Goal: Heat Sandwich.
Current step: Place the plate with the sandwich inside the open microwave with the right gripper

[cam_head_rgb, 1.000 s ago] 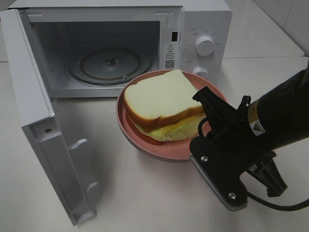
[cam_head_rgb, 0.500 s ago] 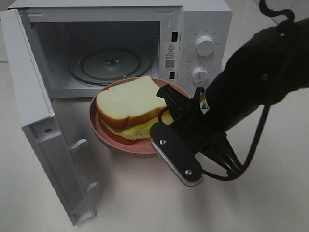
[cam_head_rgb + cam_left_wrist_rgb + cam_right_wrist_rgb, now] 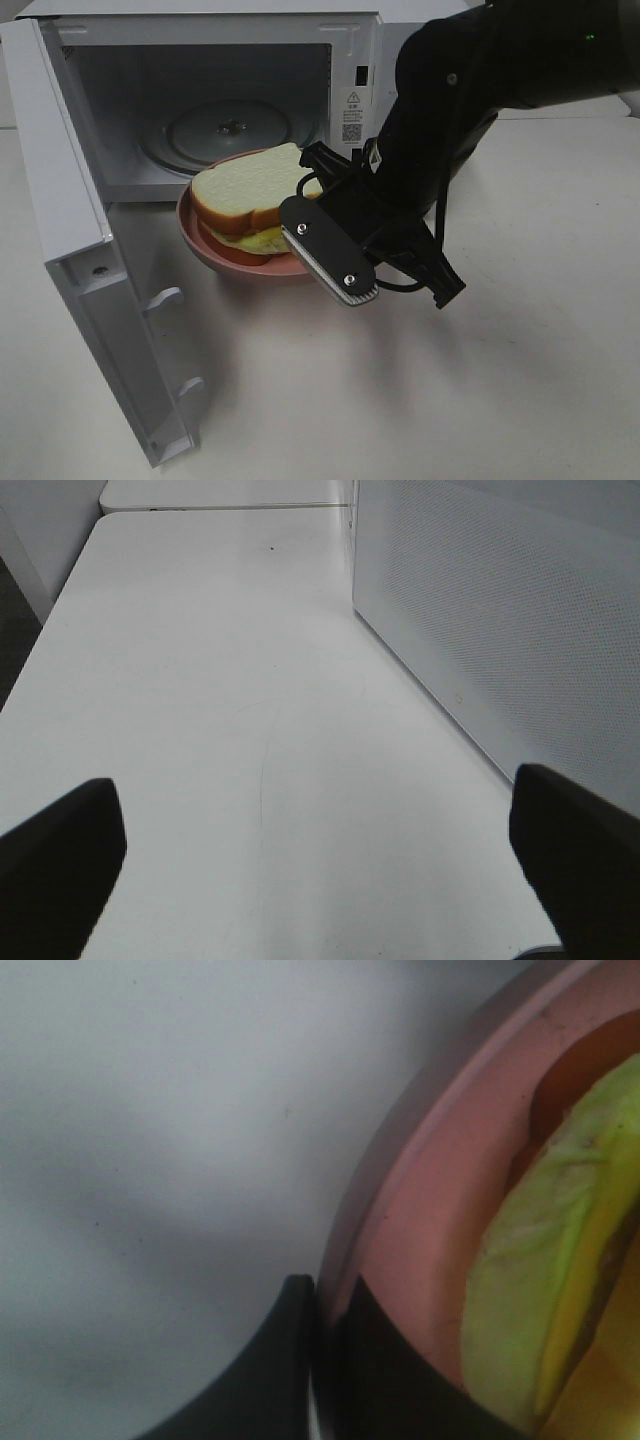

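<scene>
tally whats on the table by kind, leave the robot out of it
white microwave oven with its door open: 1
round pink plate: 1
white-bread sandwich with yellow-green filling: 1
total: 3

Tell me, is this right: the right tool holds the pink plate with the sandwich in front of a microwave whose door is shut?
Not quite: the microwave door stands wide open, as the exterior high view shows. The rest holds: the right tool grips the pink plate carrying the sandwich in front of it.
</scene>
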